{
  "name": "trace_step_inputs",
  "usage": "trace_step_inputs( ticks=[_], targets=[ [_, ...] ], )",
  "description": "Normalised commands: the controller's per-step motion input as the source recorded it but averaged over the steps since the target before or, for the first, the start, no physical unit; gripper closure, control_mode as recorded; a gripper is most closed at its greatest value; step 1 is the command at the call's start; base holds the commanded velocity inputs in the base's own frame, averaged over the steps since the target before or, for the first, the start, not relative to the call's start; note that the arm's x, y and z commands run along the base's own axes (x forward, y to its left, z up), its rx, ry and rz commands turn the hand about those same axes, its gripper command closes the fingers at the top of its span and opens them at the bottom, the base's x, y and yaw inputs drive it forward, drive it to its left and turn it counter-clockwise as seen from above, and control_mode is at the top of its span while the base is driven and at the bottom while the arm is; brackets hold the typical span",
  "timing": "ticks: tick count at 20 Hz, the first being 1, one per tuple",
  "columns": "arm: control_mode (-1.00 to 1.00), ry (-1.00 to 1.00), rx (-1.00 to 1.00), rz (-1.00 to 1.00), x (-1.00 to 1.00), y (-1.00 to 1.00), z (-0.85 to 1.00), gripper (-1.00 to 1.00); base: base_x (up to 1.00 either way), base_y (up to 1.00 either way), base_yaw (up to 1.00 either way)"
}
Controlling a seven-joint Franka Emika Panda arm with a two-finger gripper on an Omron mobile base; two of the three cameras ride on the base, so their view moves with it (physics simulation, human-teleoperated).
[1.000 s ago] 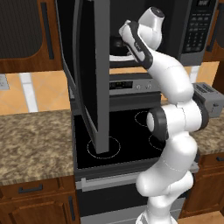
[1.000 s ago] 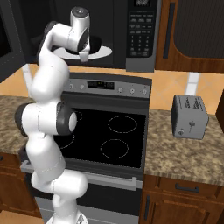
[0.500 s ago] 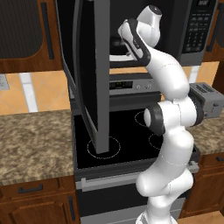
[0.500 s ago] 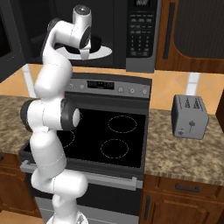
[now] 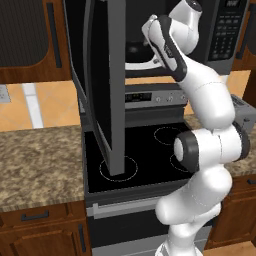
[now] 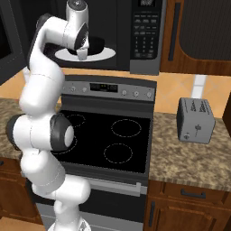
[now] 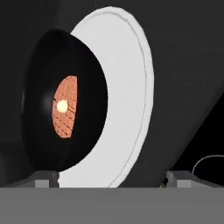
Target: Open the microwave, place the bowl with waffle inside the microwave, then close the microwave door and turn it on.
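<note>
While the microwave door (image 5: 102, 85) is swung fully out over the stove (image 6: 110, 137), the microwave (image 6: 135, 31) is seen with its dark cavity exposed and its keypad (image 6: 145, 34) on the right side. Inside, the white turntable (image 7: 127, 105) is visible, and the black bowl (image 7: 65, 109) is seated on it, toward one side of the plate. The waffle (image 7: 65, 107), an orange-pink disc with a pale centre, is lying flat in the bottom of the bowl. The gripper (image 7: 109, 179) is held at the mouth of the cavity, with its two fingertips (image 7: 43, 178) spread wide apart; nothing is gripped between them, and the bowl is seen just beyond them, clear of both tips. From the right base view, the hand is seen hanging in front of the turntable (image 6: 97, 53). A grey toaster (image 6: 195, 121) is standing on the speckled counter (image 6: 189, 158) to the right of the stove, well apart from the arm.
</note>
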Motion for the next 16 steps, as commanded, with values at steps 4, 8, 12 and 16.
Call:
trace_step_inputs(
  ticks=[4, 8, 12, 16],
  targets=[
    [-1.00, -0.14, 0.01, 0.00, -1.00, -0.04, 0.00, -1.00, 0.00, 0.00, 0.00],
    [-1.00, -0.18, 0.01, 0.00, -1.00, -0.03, 0.02, -1.00, 0.00, 0.00, 0.00],
    [-1.00, -0.11, 0.01, -0.02, -1.00, -0.02, 0.08, 1.00, 0.00, 0.00, 0.00],
    [-1.00, -0.12, 0.03, -0.01, -1.00, -0.19, 0.04, 1.00, 0.00, 0.00, 0.00]
  ],
)
